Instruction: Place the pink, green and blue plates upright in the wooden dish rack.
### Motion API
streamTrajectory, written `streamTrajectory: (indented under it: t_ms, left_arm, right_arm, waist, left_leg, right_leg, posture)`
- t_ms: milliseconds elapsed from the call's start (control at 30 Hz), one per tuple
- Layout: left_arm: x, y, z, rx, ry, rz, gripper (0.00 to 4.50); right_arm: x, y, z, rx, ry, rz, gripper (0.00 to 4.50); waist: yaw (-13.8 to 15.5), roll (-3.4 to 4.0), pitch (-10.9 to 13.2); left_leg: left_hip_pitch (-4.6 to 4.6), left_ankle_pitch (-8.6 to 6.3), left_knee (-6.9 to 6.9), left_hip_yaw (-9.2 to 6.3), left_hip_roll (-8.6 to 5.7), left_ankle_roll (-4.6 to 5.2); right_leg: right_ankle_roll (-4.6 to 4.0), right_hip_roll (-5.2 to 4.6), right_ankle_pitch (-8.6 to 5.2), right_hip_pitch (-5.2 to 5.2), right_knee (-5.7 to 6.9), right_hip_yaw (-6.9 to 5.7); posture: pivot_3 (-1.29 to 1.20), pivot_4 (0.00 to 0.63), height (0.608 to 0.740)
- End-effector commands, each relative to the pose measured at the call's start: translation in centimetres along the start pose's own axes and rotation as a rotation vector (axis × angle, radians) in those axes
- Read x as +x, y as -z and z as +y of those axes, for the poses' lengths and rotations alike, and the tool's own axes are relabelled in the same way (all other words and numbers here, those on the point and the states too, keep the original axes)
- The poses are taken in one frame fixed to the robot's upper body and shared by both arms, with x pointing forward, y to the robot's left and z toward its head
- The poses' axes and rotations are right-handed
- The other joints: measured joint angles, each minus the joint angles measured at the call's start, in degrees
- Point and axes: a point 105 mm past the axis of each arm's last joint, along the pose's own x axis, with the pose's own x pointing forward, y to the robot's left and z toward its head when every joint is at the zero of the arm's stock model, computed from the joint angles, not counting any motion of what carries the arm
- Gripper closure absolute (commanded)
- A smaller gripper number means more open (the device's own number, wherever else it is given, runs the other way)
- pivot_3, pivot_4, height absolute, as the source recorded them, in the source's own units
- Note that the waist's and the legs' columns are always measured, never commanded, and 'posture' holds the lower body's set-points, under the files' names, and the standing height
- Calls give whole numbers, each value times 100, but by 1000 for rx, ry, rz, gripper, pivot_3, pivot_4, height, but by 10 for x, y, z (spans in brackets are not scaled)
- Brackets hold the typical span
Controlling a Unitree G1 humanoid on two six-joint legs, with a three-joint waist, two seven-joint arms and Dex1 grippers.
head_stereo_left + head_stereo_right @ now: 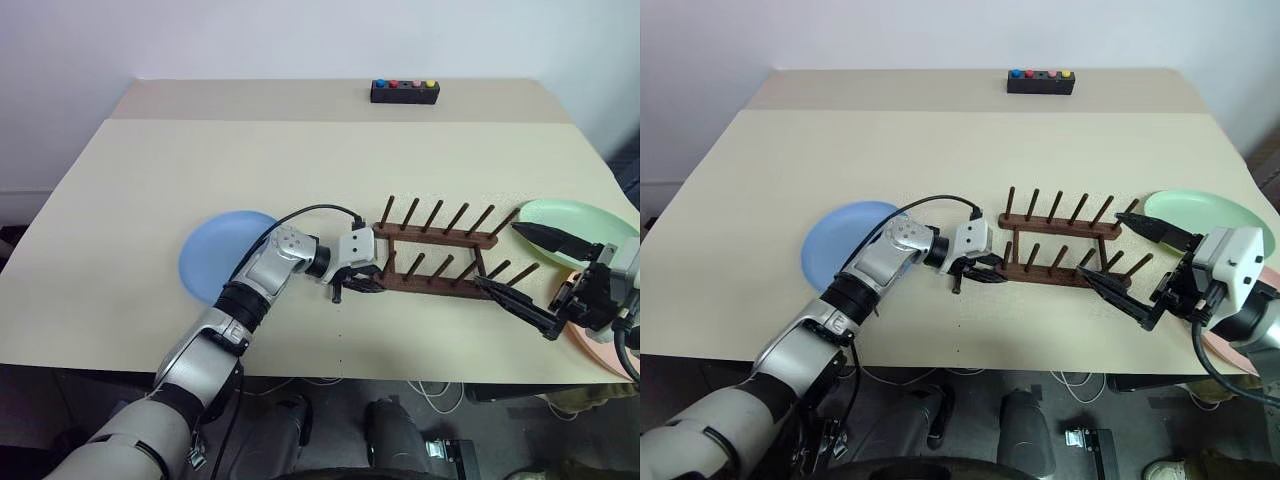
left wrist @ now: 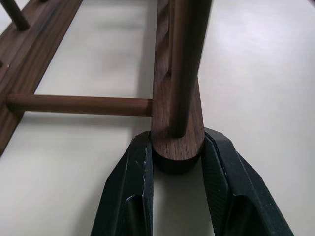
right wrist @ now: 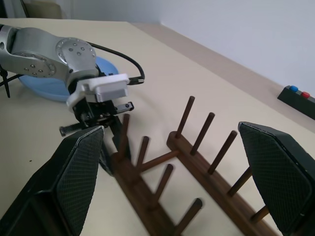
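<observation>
Nearest the camera, toward the lower right of the head view, the right hand (image 1: 512,265) hangs empty with its two black fingers spread wide, pointing up and left across the surface (image 1: 140,180) at the right end of the wooden dish rack (image 1: 440,252). Just behind and right of it, at the right edge of the frame, the green plate (image 1: 580,228) lies flat, with the pink plate (image 1: 600,350) peeking out lower down under the arm; both are far closer to this hand than to the other. In mid-frame the left hand (image 1: 362,277) has its fingers narrowed onto the rounded left end of the rack's near rail, as its wrist view shows, one finger pressed to each side of the wood. The rack holds no plates, and its long axis runs left to right with a slight tilt, its pegs leaning up and right. Left of centre, behind the left forearm, the blue plate (image 1: 215,255) lies flat, nearest the left arm. My reading is that the left hand is steadying or squaring the rack, so the next pick falls naturally to the right hand and the green plate beside it. Farthest off, a black box with coloured buttons (image 1: 404,92) sits near the top edge.
</observation>
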Motion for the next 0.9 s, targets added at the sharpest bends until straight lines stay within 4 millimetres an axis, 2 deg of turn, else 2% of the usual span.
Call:
streamTrajectory:
  t_ms: [33, 267, 367, 600, 633, 700, 833, 900]
  left_arm:
    - [0, -11, 11, 23, -73, -5, 3722]
    - [3, -10, 12, -39, -119, -15, 3722]
    - [2, -6, 13, -121, -126, -25, 3722]
    - [-4, -12, 13, -148, -102, -48, 339]
    - [-7, -14, 15, -171, -100, -57, 69]
    - [-12, -18, 17, -212, -94, -72, 69]
    - [-40, -41, 15, -304, -10, -152, 69]
    - [-72, -50, 20, -311, -19, -153, 69]
  right_arm:
    - [-2, -9, -1, -37, 5, -19, 0]
    - [-1, -10, -3, -43, 3, -19, 0]
    - [0, -9, -4, -44, 3, -20, 0]
    - [2, -10, -5, -47, -2, -25, 0]
    - [3, -10, -5, -46, -3, -27, 0]
    - [3, -10, -5, -44, -5, -28, 0]
    - [4, -9, -5, -28, 4, -29, 0]
    - [3, -4, -6, -11, 18, -11, 0]
  waist:
    - [-5, 0, 0]
    - [-5, 0, 0]
    - [-7, 0, 0]
    - [-4, 1, -1]
    - [-5, 2, -1]
    - [-9, 2, -1]
    - [-19, 2, -1]
    - [-16, 2, -1]
  left_leg:
    - [0, 0, 0, 0, 0, 0]
    - [1, 0, 1, 1, 2, 0]
    - [1, 0, 0, 1, 2, 0]
    - [2, 0, 1, 2, 3, 0]
    - [2, 0, 1, 2, 3, 0]
    - [2, 0, 0, 2, 3, 0]
    - [1, 0, -1, 2, 6, 0]
    - [2, 0, 0, 1, 8, -1]
  right_leg:
    - [0, 0, 0, 0, 0, 0]
    - [0, 2, 1, 0, 1, 1]
    - [0, 2, 1, 0, 1, 1]
    - [0, 4, 1, 0, 1, 2]
    - [0, 4, 1, 0, 1, 2]
    - [0, 5, 1, 0, 1, 2]
    - [0, 9, 1, -5, 3, 4]
    - [0, 12, 1, -6, 6, 6]
  posture:
    - [0, 150, 740]
    - [0, 150, 740]
    - [0, 150, 740]
    - [0, 150, 740]
    - [0, 150, 740]
    - [0, 150, 740]
    - [0, 150, 740]
    - [0, 150, 740]
